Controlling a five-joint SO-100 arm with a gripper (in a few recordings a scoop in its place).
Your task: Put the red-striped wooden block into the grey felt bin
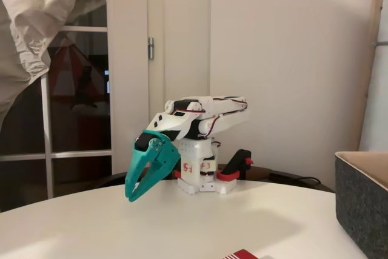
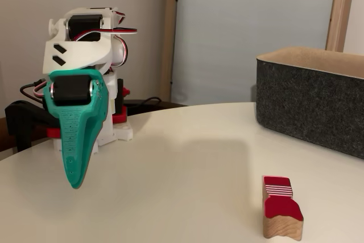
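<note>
White round tabletop (image 2: 187, 163) in front of a pale wall and window, and nothing of the job is done yet: the red-striped wooden block (image 2: 280, 213) lies on the surface in a fixed view, just short of the grey felt bin (image 2: 313, 106) and well apart from the arm. The teal gripper (image 1: 134, 195) hangs nose-down above the tabletop near the arm's base, jaws nearly together with a thin gap at the tips and nothing between them. Everything is left, I'd say: reach across, grasp the block, lift it over the felt wall and let go.
</note>
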